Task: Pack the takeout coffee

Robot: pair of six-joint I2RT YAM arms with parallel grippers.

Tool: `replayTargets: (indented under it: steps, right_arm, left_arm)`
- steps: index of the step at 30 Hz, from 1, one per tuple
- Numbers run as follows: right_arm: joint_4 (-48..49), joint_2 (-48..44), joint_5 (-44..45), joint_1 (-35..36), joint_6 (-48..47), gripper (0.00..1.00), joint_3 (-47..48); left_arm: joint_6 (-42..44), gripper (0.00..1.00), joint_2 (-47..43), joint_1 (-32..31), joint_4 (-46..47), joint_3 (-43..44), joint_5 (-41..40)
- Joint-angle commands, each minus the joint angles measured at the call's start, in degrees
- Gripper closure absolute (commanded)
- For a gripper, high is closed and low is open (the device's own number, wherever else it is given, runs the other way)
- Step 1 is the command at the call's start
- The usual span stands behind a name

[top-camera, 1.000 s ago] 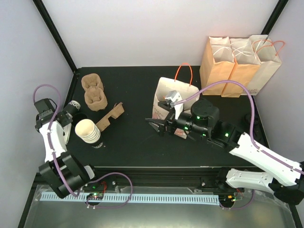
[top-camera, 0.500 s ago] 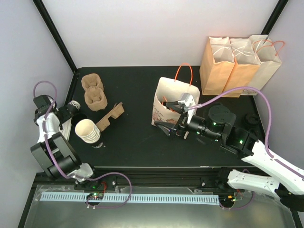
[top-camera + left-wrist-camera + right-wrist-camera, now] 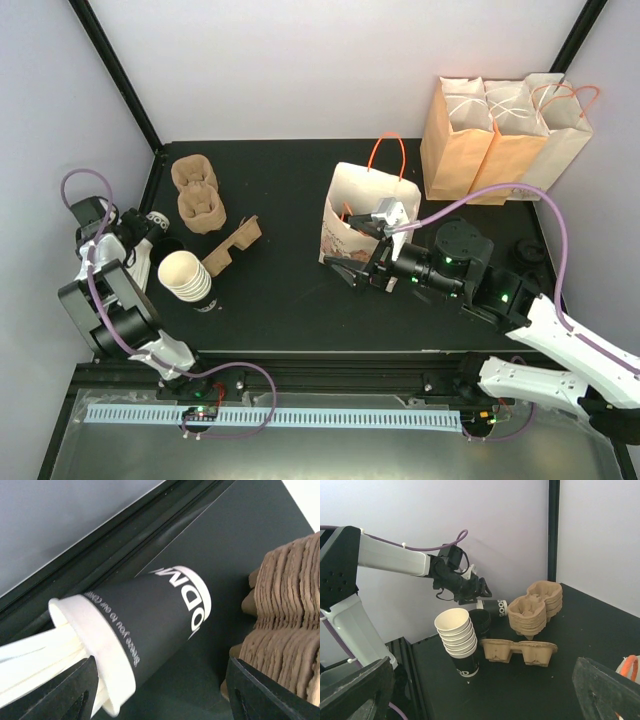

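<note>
- Takeout coffee (image 3: 481, 625) stands upright on the bench (image 3: 280, 300), just beside the stack of white cups (image 3: 457, 635), below the left fingers (image 3: 55, 690) and untouched.
- Left fingers are spread, grasping nothing; a tipped black cup (image 3: 150, 615) lies just ahead of them.
- Right fingers (image 3: 355, 690) gape wide and empty, well apart from the coffee.
- Tipped cup reads "GOODM", cut off; the smaller script is partly readable.

Left rear of table (image 3: 280, 190): stacked cup carriers (image 3: 197, 195). Just in front, slightly right: single carrier (image 3: 232, 245), on its side. Left of it: cup stack (image 3: 185, 275), upright. Close behind stack: takeout coffee (image 3: 481, 621). Beyond, at left edge: tipped cup (image 3: 155, 222). Centre: open bag (image 3: 365, 205). Right rear: three bags (image 3: 505, 125), side by side.
</note>
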Motion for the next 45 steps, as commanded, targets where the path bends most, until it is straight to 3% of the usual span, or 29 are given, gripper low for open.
replayTargets:
  steps: [1,11,16,21,27,34,38,45]
  right_arm:
    - [0.76,0.75,1.32,0.03,-1.44,0.00,0.01]
    - [0.69,2.31,1.56,0.01,-2.01,0.00,0.67]
    - [0.67,2.03,1.63,0.03,-2.03,0.00,0.43]
    - [0.52,1.80,1.98,0.03,-2.22,0.00,0.41]
    - [0.60,1.67,2.25,0.03,-2.40,0.00,0.23]
    - [0.56,1.63,2.23,0.01,-2.31,0.00,0.27]
    - [0.58,1.43,2.29,0.02,-2.28,0.00,0.15]
    - [0.60,1.28,2.20,0.03,-2.19,0.00,0.23]
  left_arm:
    - [-4.10,0.27,3.76,0.48,6.27,0.80,3.28]
    - [-7.83,0.26,5.10,0.42,8.75,-1.34,2.33]
    - [-8.75,0.37,7.51,0.44,10.56,-0.75,4.30]
    - [-9.73,0.38,8.90,0.48,11.31,-0.61,4.88]
    - [-9.76,0.56,9.97,0.41,12.04,-0.25,6.36]
    - [-9.93,0.62,9.91,0.04,10.00,0.62,5.02]
    - [-10.03,0.70,9.47,-0.06,8.95,0.53,4.14]
    - [-9.31,0.73,8.47,-0.88,7.13,0.97,1.66]
